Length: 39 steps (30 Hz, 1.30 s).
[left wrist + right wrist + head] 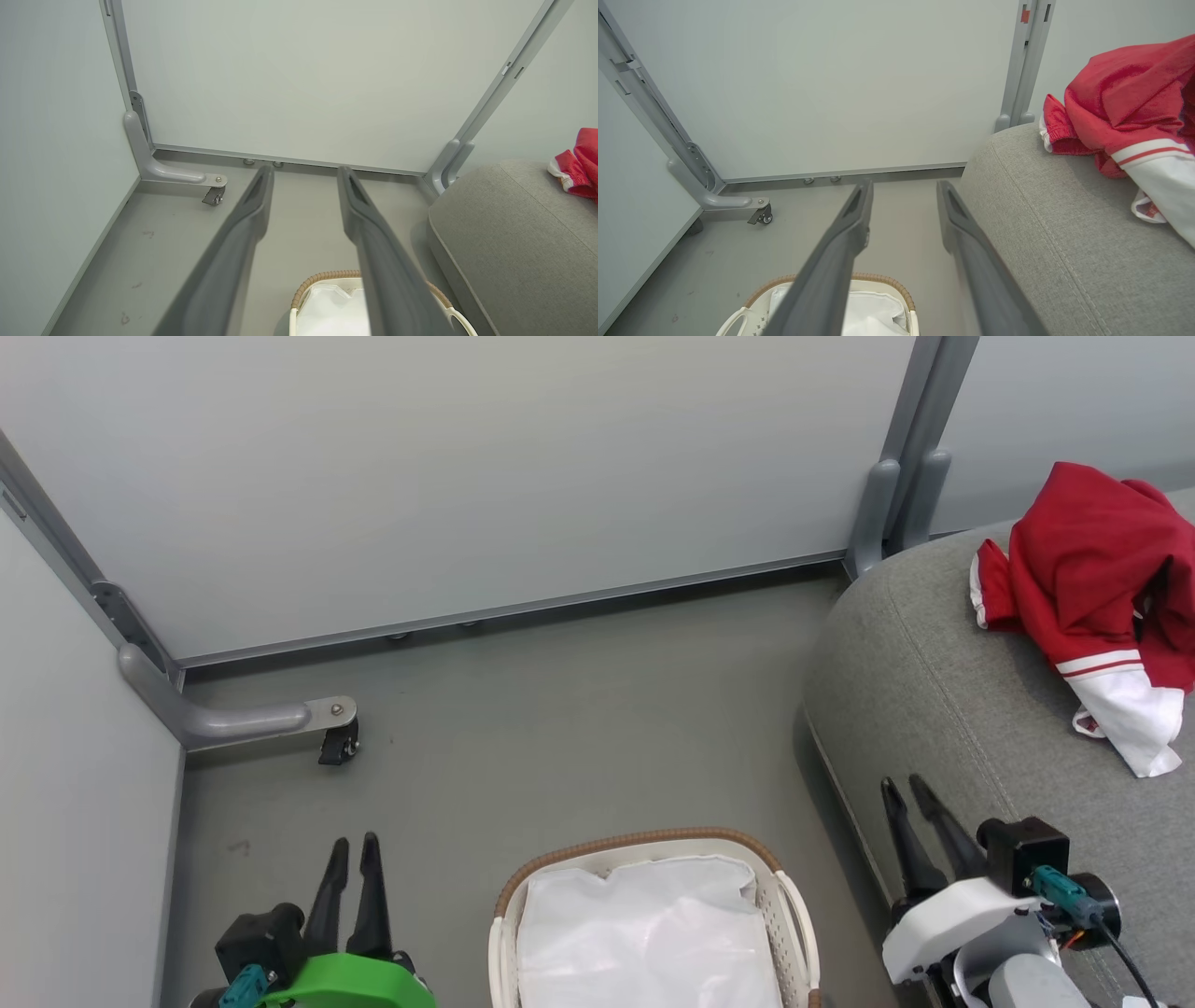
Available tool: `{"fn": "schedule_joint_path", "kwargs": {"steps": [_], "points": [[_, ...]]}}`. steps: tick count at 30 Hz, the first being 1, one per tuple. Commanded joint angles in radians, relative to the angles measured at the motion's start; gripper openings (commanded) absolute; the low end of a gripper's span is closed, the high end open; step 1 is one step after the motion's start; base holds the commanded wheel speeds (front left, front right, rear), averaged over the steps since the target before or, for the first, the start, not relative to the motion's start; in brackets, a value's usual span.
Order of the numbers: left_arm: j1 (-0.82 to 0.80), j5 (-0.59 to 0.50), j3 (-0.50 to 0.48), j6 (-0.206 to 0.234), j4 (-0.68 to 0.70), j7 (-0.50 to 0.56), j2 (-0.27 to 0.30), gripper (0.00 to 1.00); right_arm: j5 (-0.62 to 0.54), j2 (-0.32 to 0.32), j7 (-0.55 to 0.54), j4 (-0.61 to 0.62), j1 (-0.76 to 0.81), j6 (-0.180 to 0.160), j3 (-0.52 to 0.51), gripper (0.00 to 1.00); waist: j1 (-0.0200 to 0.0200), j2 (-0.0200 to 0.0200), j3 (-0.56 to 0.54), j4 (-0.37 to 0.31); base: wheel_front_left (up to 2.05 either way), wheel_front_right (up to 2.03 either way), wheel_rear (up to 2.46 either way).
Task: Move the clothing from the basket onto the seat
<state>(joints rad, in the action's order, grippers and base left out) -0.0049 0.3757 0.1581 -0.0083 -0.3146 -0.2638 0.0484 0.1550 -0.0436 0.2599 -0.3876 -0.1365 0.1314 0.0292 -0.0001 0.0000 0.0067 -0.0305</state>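
The clothing (1083,560) is a red heap with white stripes and a big white cuff. It lies on the seat (934,709), near the seat's far edge and a little way in from its rounded end. The white cuff trails toward the near side. I cannot tell how many pieces are in the heap.

It looks soft and light. It would flop and sag when lifted, and it cannot break. The cloth may be a bit slippery, so a thick fold in the red middle seems the best place to pinch, not the thin white cuff.

The basket (644,840) stands on the floor (560,728), just beside the seat's rounded end. Its white liner (644,933) lies crumpled inside, with no red on the part I can see. So the job does not look done yet.

The left gripper (355,842) hangs over the floor, just left of the basket. Its fingers are a little way apart and it holds nothing. The right gripper (902,784) is at the seat's near edge, between the basket and the clothing. Its fingers are also a little apart and empty, and it is well away from the red heap.
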Motion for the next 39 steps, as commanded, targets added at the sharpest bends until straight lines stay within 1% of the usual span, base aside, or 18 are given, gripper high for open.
{"fn": "schedule_joint_path", "kwargs": {"steps": [1,4,21,39], "points": [[0.0,0.005,0.0,-0.001,-0.004,0.001,0.0,0.0,0.005,0.001,-0.003,-0.005,0.002,0.0,-0.002,0.0,0.0001,0.0,0.0,0.0,0.0,0.0,0.0],[-0.001,0.019,-0.001,-0.002,-0.024,0.006,-0.001,0.0,0.021,0.004,-0.012,-0.025,0.016,0.0,-0.004,0.0,0.0001,0.0,0.0,0.0,0.0,0.0,0.0],[-0.026,0.288,-0.061,-0.029,-0.002,0.088,0.0,0.0,0.339,0.001,-0.091,0.016,0.019,0.0,-0.034,0.0,0.0001,0.0,-0.001,0.004,0.0,0.0,0.0],[-0.048,0.52,-0.114,-0.053,0.017,0.159,0.001,0.0,0.612,-0.002,-0.16,0.049,0.021,0.0,-0.061,0.0,0.0001,0.0,-0.001,0.009,0.0,0.0,0.0]]}}
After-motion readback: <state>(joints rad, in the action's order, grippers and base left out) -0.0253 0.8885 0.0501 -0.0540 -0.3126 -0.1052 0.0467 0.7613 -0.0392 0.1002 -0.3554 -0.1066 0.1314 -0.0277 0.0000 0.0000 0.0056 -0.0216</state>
